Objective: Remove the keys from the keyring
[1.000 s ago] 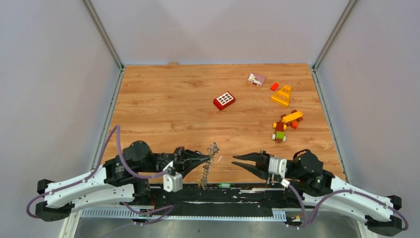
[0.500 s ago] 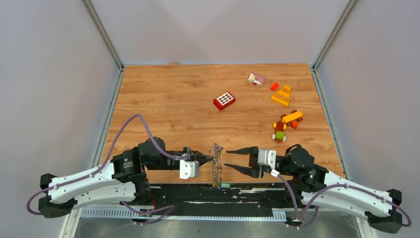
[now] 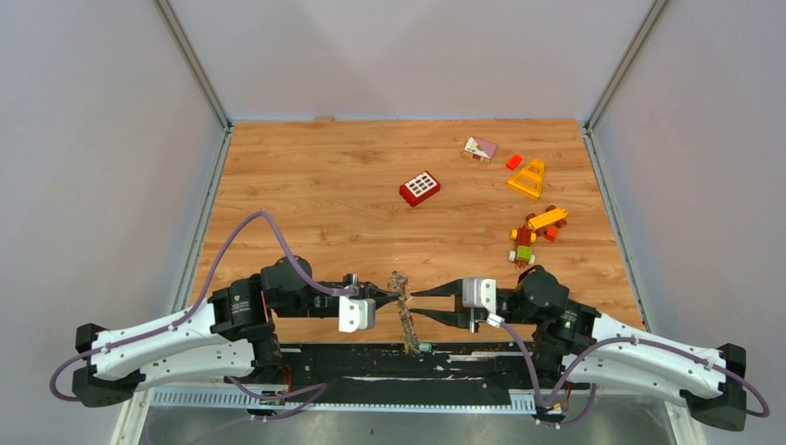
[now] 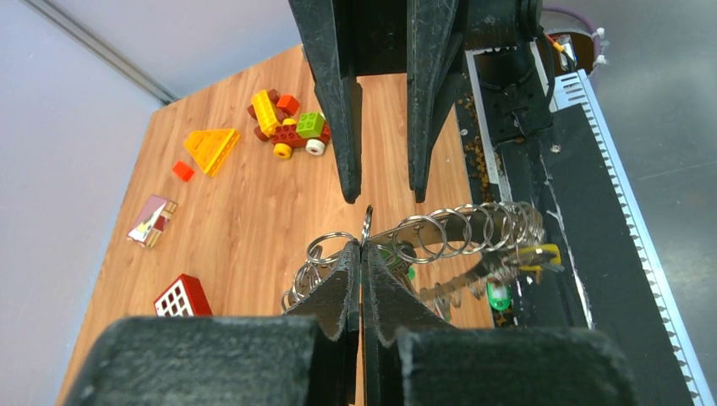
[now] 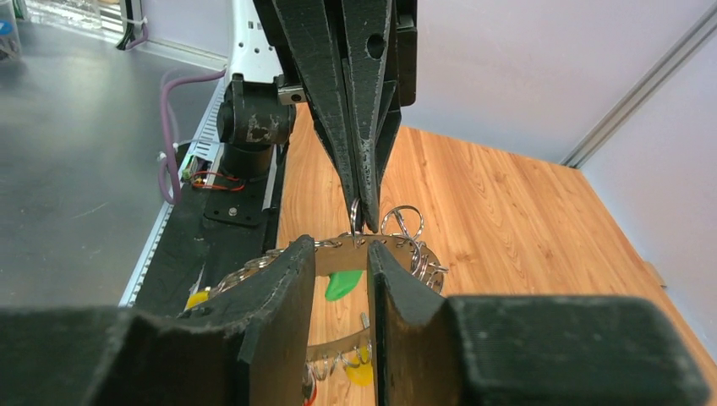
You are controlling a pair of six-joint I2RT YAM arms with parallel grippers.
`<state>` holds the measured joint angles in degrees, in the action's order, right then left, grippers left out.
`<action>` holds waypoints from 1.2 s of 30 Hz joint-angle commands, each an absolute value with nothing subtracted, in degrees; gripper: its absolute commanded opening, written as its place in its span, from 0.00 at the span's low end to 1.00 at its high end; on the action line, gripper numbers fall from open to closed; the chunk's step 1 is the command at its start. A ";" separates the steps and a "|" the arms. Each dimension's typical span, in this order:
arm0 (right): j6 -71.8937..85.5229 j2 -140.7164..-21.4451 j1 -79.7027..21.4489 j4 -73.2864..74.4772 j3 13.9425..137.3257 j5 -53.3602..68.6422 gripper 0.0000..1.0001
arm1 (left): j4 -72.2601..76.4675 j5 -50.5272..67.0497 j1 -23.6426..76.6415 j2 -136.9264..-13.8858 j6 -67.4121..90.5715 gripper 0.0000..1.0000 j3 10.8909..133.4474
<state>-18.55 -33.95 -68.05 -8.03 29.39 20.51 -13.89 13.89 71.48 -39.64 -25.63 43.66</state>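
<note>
The keyring (image 3: 405,315) is a grey metal band fringed with small split rings (image 4: 448,230). It hangs on edge over the table's near edge. My left gripper (image 3: 397,298) is shut on one small ring at the band's top (image 4: 366,227). Keys with green (image 4: 499,296) and yellow (image 4: 539,254) heads dangle from the band. My right gripper (image 3: 414,305) faces the left one, open, with its fingertips (image 5: 298,254) just short of the band's top (image 5: 345,252). In the right wrist view a green key head (image 5: 342,283) shows through the gap.
A red brick (image 3: 420,188) lies mid-table. A yellow wedge (image 3: 527,178), a small red brick (image 3: 513,161), a pink-white piece (image 3: 479,148) and a brick toy car (image 3: 530,239) lie at the right back. A black base strip (image 3: 371,362) runs under the keyring.
My left gripper turned almost on the spot, tilting the keyring with it. My right gripper advanced left towards the ring, opened wider and has narrowed a little.
</note>
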 commanded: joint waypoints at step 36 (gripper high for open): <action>-21.92 -38.77 -68.09 -3.88 34.72 20.92 0.14 | -18.41 17.03 71.56 -41.49 -28.39 0.00 50.40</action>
